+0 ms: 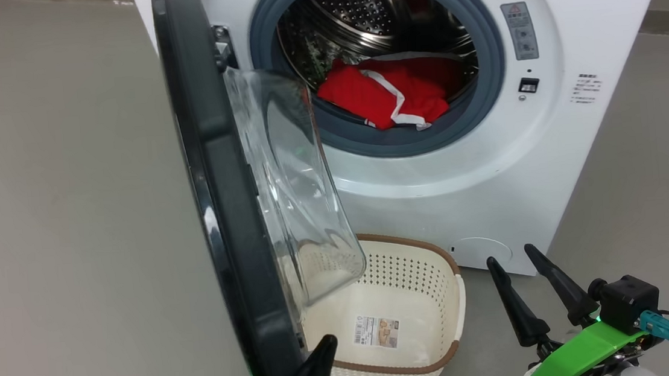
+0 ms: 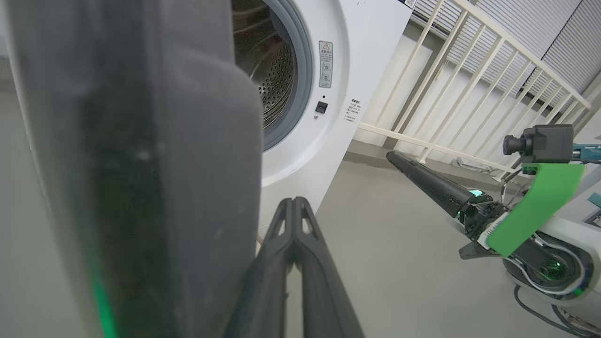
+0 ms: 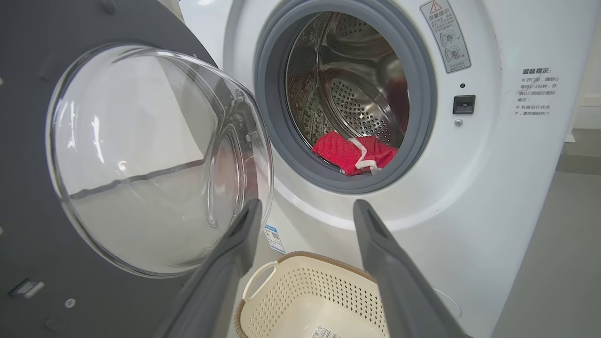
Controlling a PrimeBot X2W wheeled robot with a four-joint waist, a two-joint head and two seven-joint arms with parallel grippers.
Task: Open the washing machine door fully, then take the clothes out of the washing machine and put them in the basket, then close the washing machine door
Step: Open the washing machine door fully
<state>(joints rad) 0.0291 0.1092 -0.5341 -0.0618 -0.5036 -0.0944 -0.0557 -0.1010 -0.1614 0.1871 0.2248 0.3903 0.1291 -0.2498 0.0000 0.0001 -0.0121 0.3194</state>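
Observation:
The washing machine (image 1: 490,168) is white, and its door (image 1: 219,180) stands swung out toward me, edge-on, the clear glass bowl (image 1: 292,185) bulging to the right. The red clothes (image 1: 393,95) with white trim lie at the front of the steel drum, also seen as clothes (image 3: 357,152). On the floor below the opening sits the empty basket (image 1: 421,274). My left gripper (image 1: 320,365) is shut with nothing in it, close against the door's lower inner edge (image 2: 141,164). My right gripper (image 1: 511,256) hangs open low at the right, aimed at the drum (image 3: 307,206).
Bare grey floor (image 1: 57,206) spreads left of the door and right of the machine. A white railing (image 2: 469,70) runs behind the machine's right side. A small blue label (image 3: 273,237) sits low on the machine front, above the basket (image 3: 281,300).

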